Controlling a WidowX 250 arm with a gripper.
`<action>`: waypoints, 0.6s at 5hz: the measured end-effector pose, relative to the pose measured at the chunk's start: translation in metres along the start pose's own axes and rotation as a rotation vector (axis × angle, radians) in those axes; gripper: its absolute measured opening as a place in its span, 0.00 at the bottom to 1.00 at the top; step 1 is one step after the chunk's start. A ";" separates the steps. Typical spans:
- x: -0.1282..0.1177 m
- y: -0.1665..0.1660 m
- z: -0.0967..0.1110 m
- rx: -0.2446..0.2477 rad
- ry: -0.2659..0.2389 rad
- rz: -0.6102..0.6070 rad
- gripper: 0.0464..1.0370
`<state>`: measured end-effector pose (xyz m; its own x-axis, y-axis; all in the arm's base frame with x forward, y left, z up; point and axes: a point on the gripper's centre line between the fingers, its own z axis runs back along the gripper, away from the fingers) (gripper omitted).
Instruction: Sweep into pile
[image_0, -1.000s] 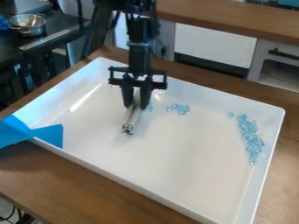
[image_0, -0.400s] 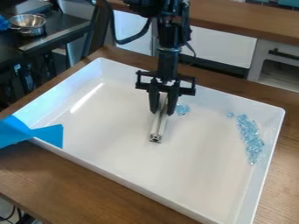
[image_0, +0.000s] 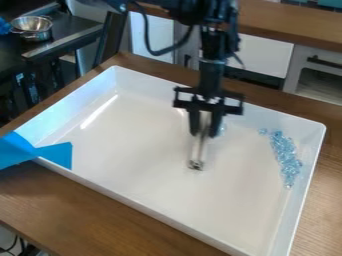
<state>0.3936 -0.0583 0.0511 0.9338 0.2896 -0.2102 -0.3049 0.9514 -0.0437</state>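
Note:
The gripper (image_0: 205, 134) hangs over the upper middle of the white tray (image_0: 153, 204), shut on a silver metal bar (image_0: 198, 152) that slants down toward the camera, its end low over the tray floor. Just right of the fingers a bit of the small blue clear pieces (image_0: 222, 129) peeks out, the rest of that cluster hidden behind the gripper. A longer pile of blue pieces (image_0: 286, 159) lies along the tray's right wall, with a few pieces (image_0: 262, 131) at its upper left.
Blue tape (image_0: 55, 154) sticks over the tray's left edge. The tray's raised walls stand all around on a wooden table (image_0: 80, 211). A metal bowl (image_0: 31, 27) sits on a dark counter at the upper left.
The gripper has moved right across the tray with the bar held in it. It now covers most of the small blue cluster. The pile at the right looks unmoved.

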 end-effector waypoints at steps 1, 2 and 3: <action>-0.016 -0.030 -0.004 -0.016 0.047 -0.037 0.31; -0.019 -0.055 -0.007 -0.019 0.058 -0.067 0.31; -0.024 -0.084 -0.010 -0.011 0.055 -0.129 0.31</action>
<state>0.3950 -0.1464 0.0496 0.9540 0.1580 -0.2550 -0.1848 0.9791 -0.0847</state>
